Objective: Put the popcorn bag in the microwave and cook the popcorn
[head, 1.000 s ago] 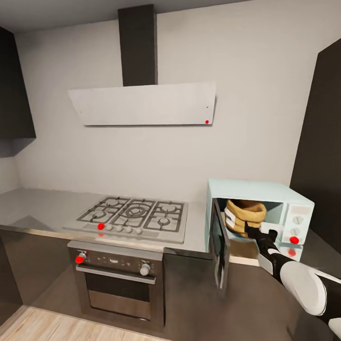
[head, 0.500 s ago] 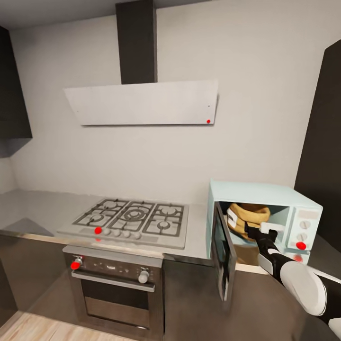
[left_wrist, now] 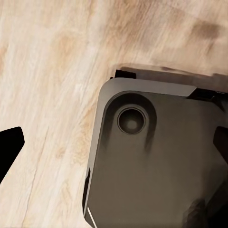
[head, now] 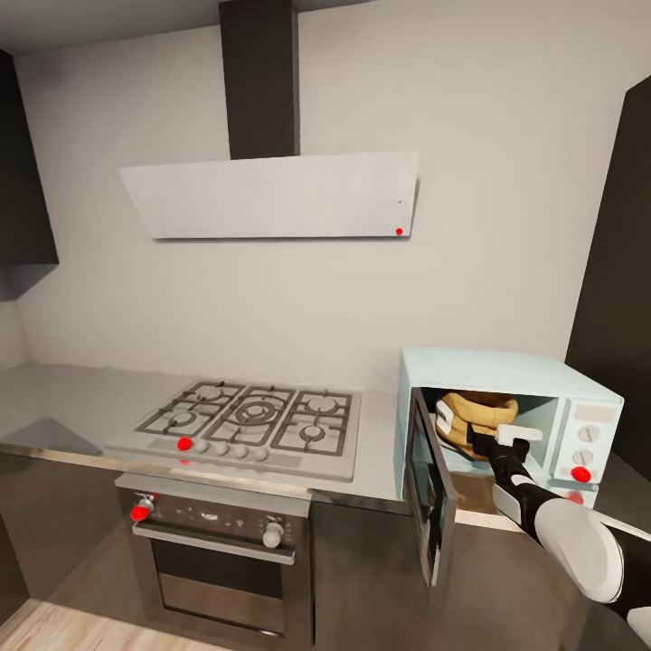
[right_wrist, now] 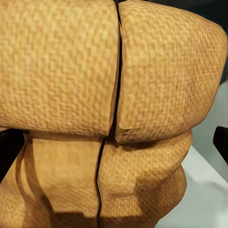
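Countertop (head: 72, 398) grey along the left of the head view, carrying a gas hob (head: 249, 420) at centre with a steel oven (head: 217, 551) beneath and a pale hood (head: 271, 194) above. Microwave (head: 506, 425) at lower right, door (head: 427, 484) swung open toward the camera. Popcorn bag (head: 475, 416) lying tilted inside the cavity (white label facing the door). Right gripper (head: 493, 441) reaching into the opening against the bag; spread or pinching, cannot tell. Left gripper (left_wrist: 114, 161) fingers dark at the wrist frame's edges, apart, above wooden floor (left_wrist: 47, 71) and the robot's dark base (left_wrist: 156, 166).
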Controlling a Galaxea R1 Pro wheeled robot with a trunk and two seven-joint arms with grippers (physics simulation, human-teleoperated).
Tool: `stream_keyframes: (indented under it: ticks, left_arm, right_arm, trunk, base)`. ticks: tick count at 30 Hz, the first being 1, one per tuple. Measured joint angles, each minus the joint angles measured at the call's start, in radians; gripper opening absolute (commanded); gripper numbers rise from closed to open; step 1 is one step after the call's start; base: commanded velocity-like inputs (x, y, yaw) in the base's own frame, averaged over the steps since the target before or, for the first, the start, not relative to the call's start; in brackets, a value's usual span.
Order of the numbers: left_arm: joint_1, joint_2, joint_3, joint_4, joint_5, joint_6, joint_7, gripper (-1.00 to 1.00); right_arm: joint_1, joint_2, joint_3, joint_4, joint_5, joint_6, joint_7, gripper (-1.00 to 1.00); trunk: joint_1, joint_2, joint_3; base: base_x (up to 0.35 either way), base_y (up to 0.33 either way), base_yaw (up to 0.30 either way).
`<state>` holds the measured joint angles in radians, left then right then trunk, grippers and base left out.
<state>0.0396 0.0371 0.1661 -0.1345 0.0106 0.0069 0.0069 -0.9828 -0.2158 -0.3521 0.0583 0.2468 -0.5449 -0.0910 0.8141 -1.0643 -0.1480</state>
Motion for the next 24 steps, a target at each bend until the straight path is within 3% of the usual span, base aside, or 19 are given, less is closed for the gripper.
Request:
stream_keyframes:
  ticks: [5,19,24]
  left_arm:
    - [0.0,0.0,0.0,0.0,-0.001,0.0,0.0,1.0]
    - [0.0,0.0,0.0,0.0,-0.001,0.0,0.0,1.0]
    - [0.0,0.0,0.0,0.0,0.0,-0.001,0.0,1.0]
  right_arm:
    - [0.0,0.0,0.0,0.0,0.0,0.0,0.0,1.0]
    - [0.0,0.0,0.0,0.0,0.0,0.0,0.0,1.0]
    - [0.0,0.0,0.0,0.0,0.0,0.0,0.0,1.0]
  trunk:
    - [0.0,0.0,0.0]
    - [0.0,0.0,0.0]
    - [0.0,0.0,0.0]
  base:
    - [0.182,0.0,0.0]
    - [0.008,0.0,0.0]
    - [0.163,0.0,0.0]
